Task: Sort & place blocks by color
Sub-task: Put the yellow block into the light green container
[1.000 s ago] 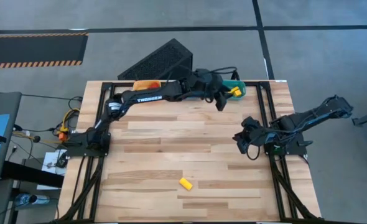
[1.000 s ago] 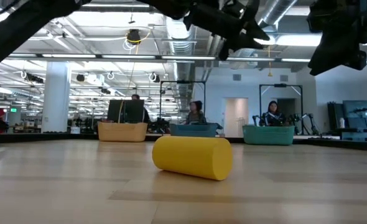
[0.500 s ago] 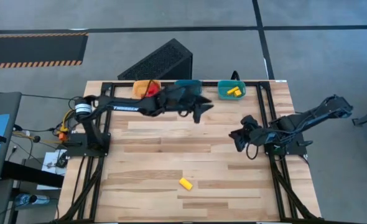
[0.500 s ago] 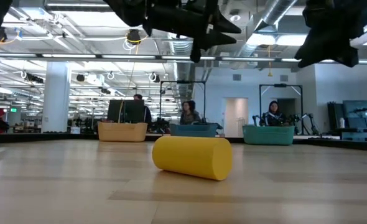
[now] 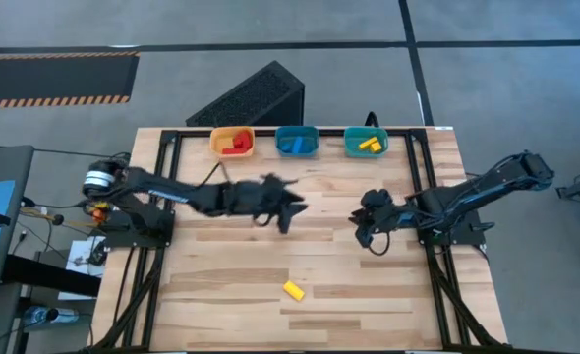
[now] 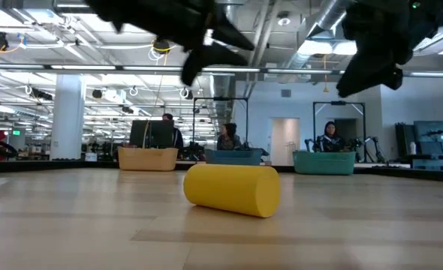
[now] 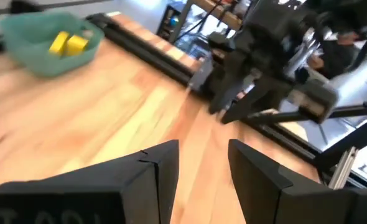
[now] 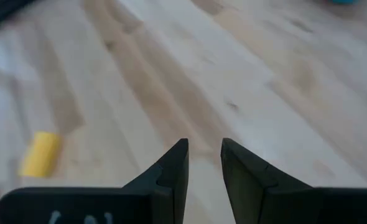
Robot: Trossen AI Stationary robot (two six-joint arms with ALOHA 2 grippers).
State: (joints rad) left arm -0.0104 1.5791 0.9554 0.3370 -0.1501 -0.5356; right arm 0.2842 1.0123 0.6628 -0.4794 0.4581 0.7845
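One block left loose: a small yellow cylinder-shaped block point(image 5: 293, 289) lying on its side on the pale wooden tabletop point(image 5: 231, 256), near the front edge, well apart from both arms. The rest look sorted along the far edge: red pieces in the orange bin point(image 5: 233, 144), blue in the blue bin point(image 5: 296, 142), yellow blocks in the teal bin point(image 5: 367, 144). Left tool point(image 5: 282, 208) hangs over mid-tabletop, fingers parted by a narrow gap in its wrist view, nothing between them. Right tool point(image 5: 367, 222) is over the right-centre of the tabletop, also slightly parted and empty; its wrist view has the yellow block in sight off to one side, well apart. Handling guess: block looks solid, rigid and light, with a smooth painted-looking finish, so probably a bit slippery and free to roll on its curved side. Best to pinch across the two flat ends, or straddle the curved body square-on at mid-length so it can't squirt out. Hard to judge from here if the present finger gap clears its diameter; I'd open wider before descending. Destination would be the teal bin with the other yellows.
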